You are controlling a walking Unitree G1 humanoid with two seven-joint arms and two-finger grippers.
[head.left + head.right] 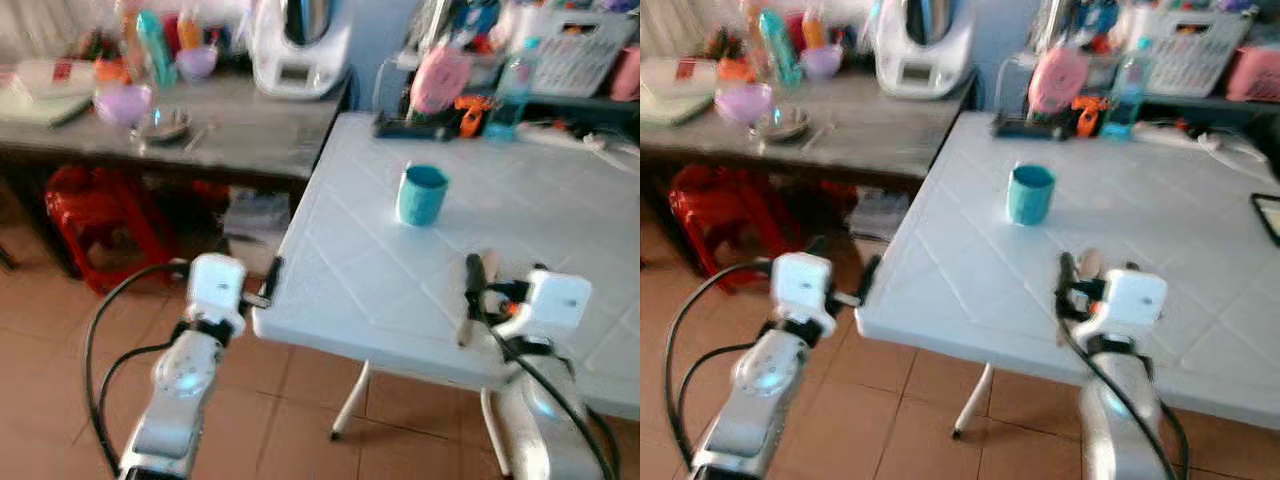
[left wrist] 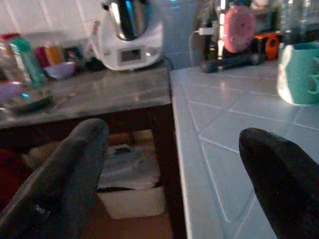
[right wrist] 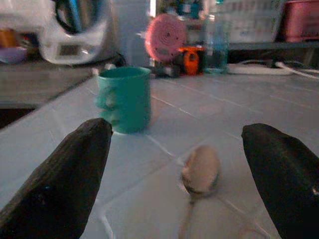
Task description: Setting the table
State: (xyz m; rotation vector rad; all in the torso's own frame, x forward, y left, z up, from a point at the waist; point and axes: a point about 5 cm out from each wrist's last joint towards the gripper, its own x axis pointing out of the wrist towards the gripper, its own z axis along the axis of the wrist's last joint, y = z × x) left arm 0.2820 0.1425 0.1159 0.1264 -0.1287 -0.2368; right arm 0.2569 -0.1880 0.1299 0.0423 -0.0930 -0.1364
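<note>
Right gripper (image 3: 177, 184): fingers spread wide, nothing held; positioned low over the near part of the white table, one finger on each side of the spoon, no contact visible.
Right gripper fingers (image 1: 473, 285): long, black, pointing away across the tabletop toward the mug.
Left gripper (image 2: 172, 184): fingers spread wide, nothing held; positioned at the near left corner of the table, one finger out over the floor side, the other over the tabletop.
Spoon (image 3: 199, 175): lying flat on the tabletop between the right gripper fingers, bowl end pointing toward the mug, handle running back toward the wrist; pale, wood-like colour.
White table (image 1: 340, 270): plastic top with moulded diagonal lines, on thin white legs, standing on a reddish tile floor (image 1: 50, 380).
Teal mug (image 1: 422, 195): upright on the tabletop, beyond the spoon, well apart from both grippers; handle toward the left in the right wrist view.
Red stool (image 1: 100, 225): under the grey counter, left of the table.
Grey counter (image 1: 230, 125): left of and beyond the table; carries a purple bowl (image 1: 122, 102), a metal dish (image 1: 160, 124) and a white kitchen appliance (image 1: 298, 45).
Far table edge: pink round object (image 1: 438, 78), clear bottle (image 1: 510, 85), white basket (image 1: 580, 50); details blurred.
</note>
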